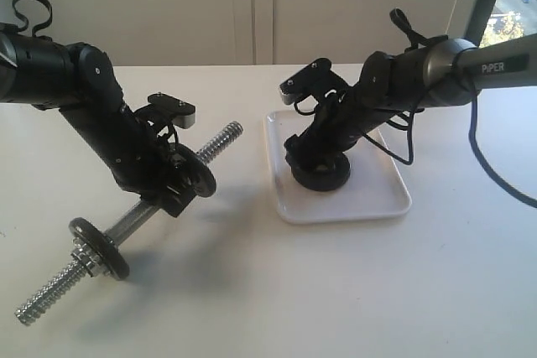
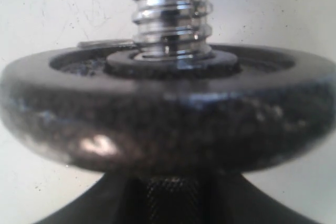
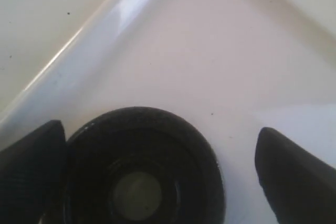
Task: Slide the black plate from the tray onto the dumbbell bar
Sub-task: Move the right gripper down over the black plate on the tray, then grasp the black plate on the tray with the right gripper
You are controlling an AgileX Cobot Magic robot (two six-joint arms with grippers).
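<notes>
Dumbbell bar (image 1: 138, 215) up front, tilted, clamped in left gripper (image 1: 179, 182). Black plate (image 3: 157, 145), round, raised rim, centre hole, lies flat on the tray (image 3: 173, 51) between right gripper's (image 3: 163, 174) spread fingers, nearer one.

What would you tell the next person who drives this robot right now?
Left tool: shut on the bar, holding it tilted, with the upper threaded end free.
Right tool: open, low over the plate, one finger on each side.
Plate: lying flat in the tray, not yet gripped.
Done: the bar is held and the right tool is lined up.
Left: close on the plate, lift it, and slide its hole onto the bar's free end.
</notes>
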